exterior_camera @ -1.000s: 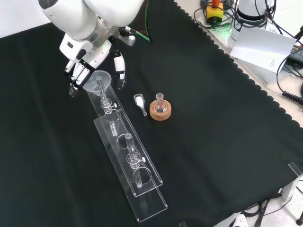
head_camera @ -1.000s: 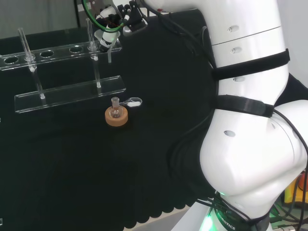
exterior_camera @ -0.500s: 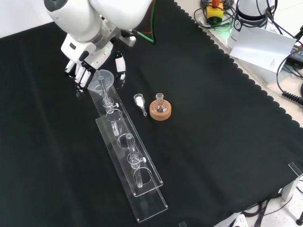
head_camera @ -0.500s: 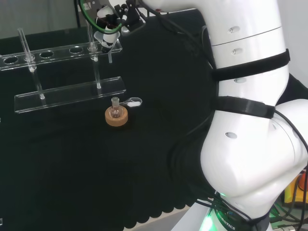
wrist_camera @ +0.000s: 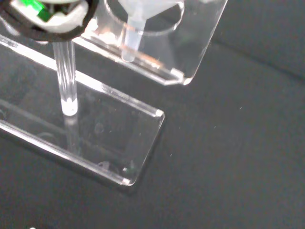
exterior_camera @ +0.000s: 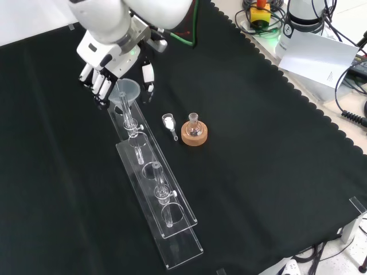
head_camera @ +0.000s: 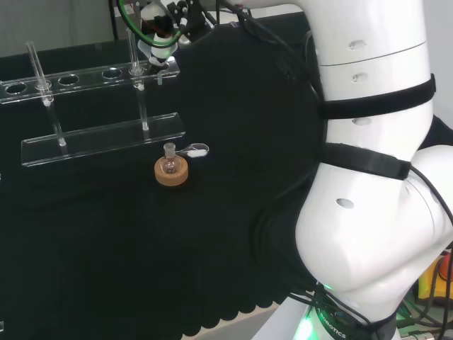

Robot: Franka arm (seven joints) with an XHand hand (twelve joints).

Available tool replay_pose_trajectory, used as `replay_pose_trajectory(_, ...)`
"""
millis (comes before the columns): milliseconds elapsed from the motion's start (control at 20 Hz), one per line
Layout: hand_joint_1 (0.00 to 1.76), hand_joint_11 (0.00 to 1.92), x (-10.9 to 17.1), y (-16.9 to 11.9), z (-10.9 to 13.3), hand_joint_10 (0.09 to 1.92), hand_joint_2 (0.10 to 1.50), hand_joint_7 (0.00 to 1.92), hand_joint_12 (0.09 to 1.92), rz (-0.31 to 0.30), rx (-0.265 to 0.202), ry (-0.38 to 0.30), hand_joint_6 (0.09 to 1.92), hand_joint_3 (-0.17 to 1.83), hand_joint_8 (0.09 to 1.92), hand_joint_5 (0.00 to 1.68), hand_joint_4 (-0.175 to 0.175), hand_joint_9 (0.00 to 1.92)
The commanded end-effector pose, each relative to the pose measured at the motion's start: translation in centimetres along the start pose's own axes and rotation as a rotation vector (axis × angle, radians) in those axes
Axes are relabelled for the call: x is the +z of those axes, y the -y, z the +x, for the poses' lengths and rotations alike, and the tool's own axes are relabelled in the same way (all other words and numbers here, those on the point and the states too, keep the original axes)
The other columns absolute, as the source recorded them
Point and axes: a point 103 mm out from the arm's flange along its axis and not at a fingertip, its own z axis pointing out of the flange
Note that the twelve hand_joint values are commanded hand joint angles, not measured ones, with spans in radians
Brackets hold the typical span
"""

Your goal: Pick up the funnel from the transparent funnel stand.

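Black-and-white hand curled round clear plastic funnel; stem tip in end hole of transparent acrylic funnel stand, near bench's far edge. Step: lifting out. Next: raise straight, clear rack plate.

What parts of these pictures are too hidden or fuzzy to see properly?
- Hand on the funnel: in the front view the arm's white link covers the palm, so whether the fingers touch the funnel is unclear.
- Funnel top, wrist view: blurred and cut off by the picture's edge.
- Small flask on the cork ring: too small and clear to tell any contents.
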Motion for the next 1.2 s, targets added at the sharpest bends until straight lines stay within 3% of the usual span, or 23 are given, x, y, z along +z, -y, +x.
replay_pose_trajectory(50, 0.88, 0.31, -3.2, 1.8, -0.5, 0.67, 0.66, 0.53, 1.35, -0.042, 0.018, 0.045, 0.83, 0.58, 0.80, 0.63, -0.025, 0.81)
replay_pose_trajectory(650, 0.89, 0.33, -7.9, 8.8, -1.9, 0.68, 0.65, 0.50, 1.34, -0.027, 0.097, 0.102, 0.86, 0.61, 0.80, 0.59, -0.026, 0.83)
replay_pose_trajectory(1200, 0.89, 0.33, -7.4, 14.6, -0.6, 0.69, 0.64, 0.48, 1.34, -0.011, 0.126, 0.095, 0.86, 0.62, 0.80, 0.56, -0.027, 0.84)
